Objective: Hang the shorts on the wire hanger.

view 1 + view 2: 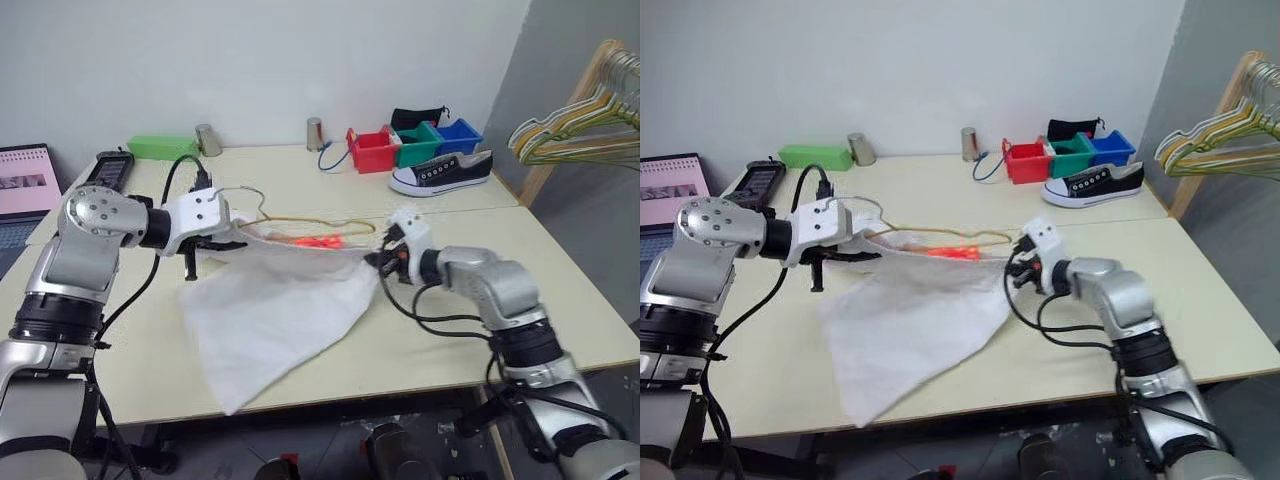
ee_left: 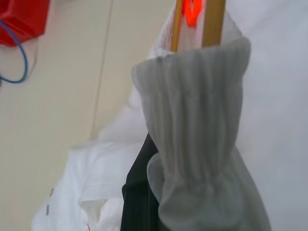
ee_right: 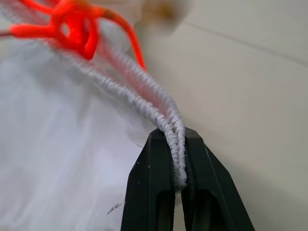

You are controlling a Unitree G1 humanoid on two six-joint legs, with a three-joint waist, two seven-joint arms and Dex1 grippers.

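Note:
The white shorts (image 1: 270, 310) hang stretched between my two grippers, their lower part lying on the table (image 1: 450, 330). My left gripper (image 1: 225, 240) is shut on one end of the ribbed waistband (image 2: 192, 120), which bunches over its black finger (image 2: 139, 192). The wire hanger (image 1: 300, 220), thin and tan, runs along the waistband with its hook (image 1: 240, 195) up by the left gripper. Its two wires (image 2: 214, 24) pass into the waist opening. My right gripper (image 1: 378, 260) is shut on the other end of the waistband (image 3: 166, 130), between its fingers (image 3: 149, 192), close to the orange drawstring (image 3: 72, 24).
At the back of the table stand red (image 1: 372, 150), green (image 1: 415, 143) and blue (image 1: 458, 135) bins, a black sneaker (image 1: 440, 172), two metal cans (image 1: 208, 140), a green box (image 1: 162, 146) and a blue cable (image 1: 335, 155). A bunch of hangers (image 1: 580, 130) hangs at the far right.

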